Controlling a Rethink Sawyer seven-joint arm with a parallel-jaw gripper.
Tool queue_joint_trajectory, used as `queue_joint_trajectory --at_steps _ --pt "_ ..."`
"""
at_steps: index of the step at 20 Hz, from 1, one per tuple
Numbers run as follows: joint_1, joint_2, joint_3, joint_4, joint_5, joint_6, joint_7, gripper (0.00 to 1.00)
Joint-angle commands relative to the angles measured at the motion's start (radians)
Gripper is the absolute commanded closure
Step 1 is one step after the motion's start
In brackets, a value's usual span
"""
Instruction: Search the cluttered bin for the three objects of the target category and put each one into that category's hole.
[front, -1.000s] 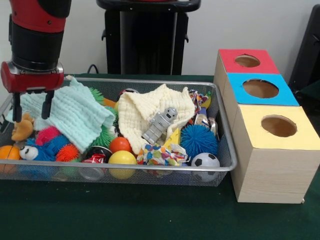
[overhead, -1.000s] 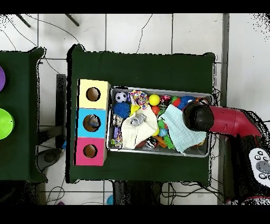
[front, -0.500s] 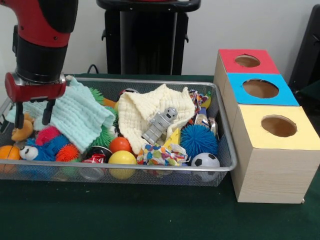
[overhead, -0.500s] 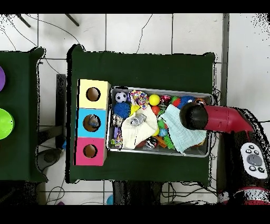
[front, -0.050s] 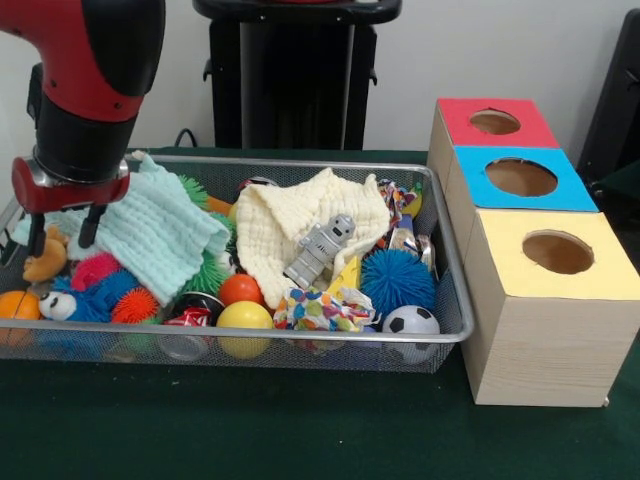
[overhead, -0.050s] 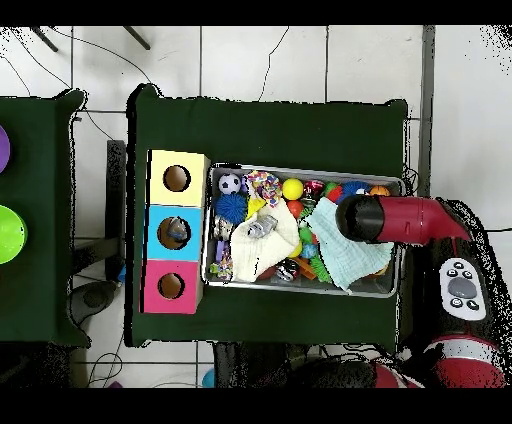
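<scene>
Low front view across the bin (front, -0.050s: 440, 330), top-down overhead view, both sharing it.

The gripper (front, -0.050s: 62, 232), jaws apart, hangs over the mint cloth (front, -0.050s: 150, 225) in the wire bin (front, -0.050s: 440, 335) (toys heaped throughout).

arm (front, -0.050s: 95, 60): red shell, blk wrist | hand (front, -0.050s: 62, 235): red base, 2 blk fingers
</scene>
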Motion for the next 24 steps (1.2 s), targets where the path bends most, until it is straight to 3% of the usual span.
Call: queue_joint_trajectory --at_steps 1,13,24 --pt "0.011 0.085 -0.021 -0.065 -0.028 0.122 0.073 0.00" --pt "-0.004 0.131 -0.034 -0.080 -0.020 0.064 0.071 0.00" --pt "-0.045 0.169 0.008 -0.076 0.036 0.143 0.017 0.00"
